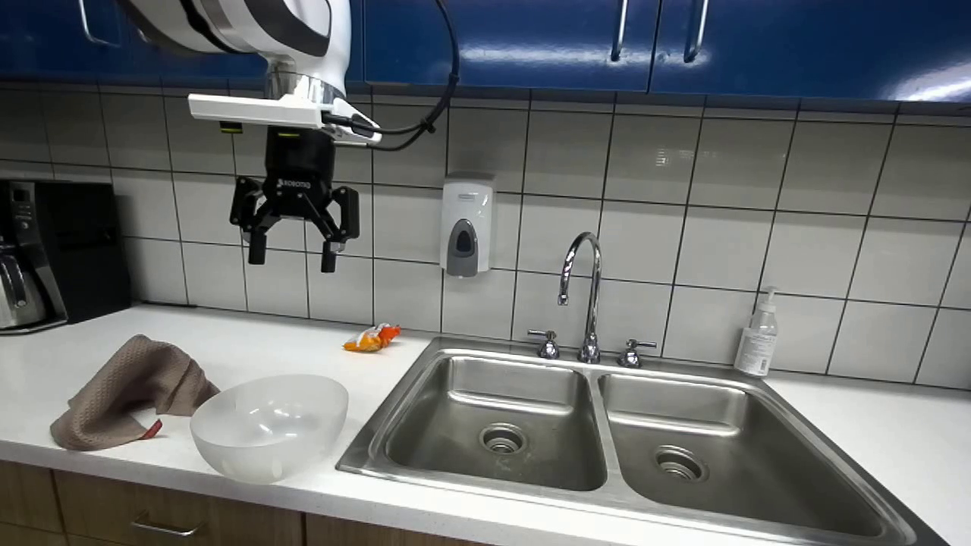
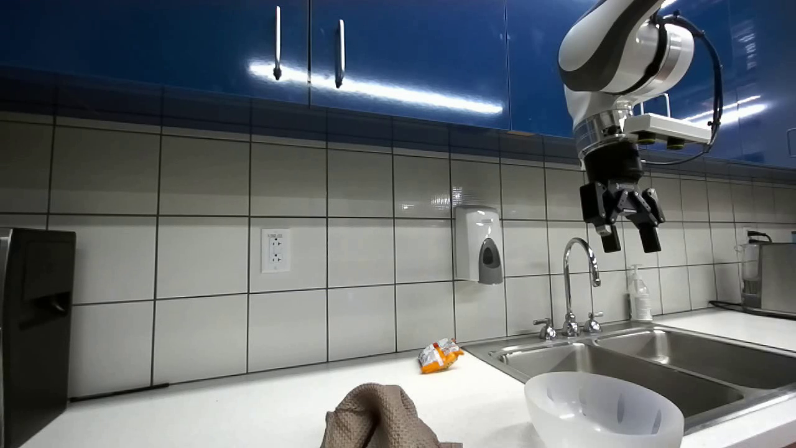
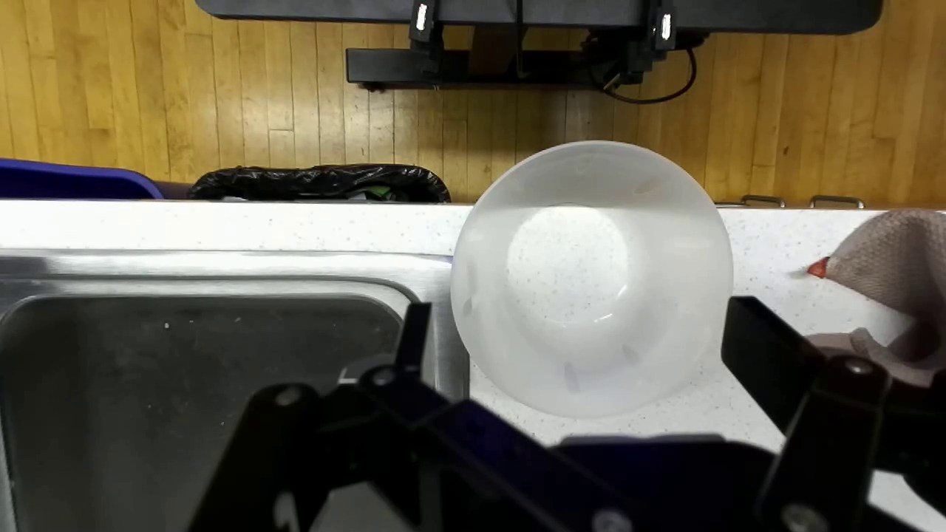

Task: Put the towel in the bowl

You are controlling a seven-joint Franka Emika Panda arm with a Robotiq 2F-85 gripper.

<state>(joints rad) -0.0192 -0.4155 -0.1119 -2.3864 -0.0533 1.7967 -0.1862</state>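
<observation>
Brown towel [image 1: 121, 390] lies below the wide-spread, empty gripper [image 1: 293, 262], off aside. Sweeping across too low could tip the bowl [image 1: 269, 432] beneath.

You have a crumpled, brown textured towel [image 1: 125, 383] humped near, but apart from, the upright, frosted translucent bowl [image 1: 269, 431].

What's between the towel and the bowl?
Bare white countertop shows in the wrist view, apart from the red tip at the edge of the towel; a finger of the end effector hides part of the stretch.
</observation>
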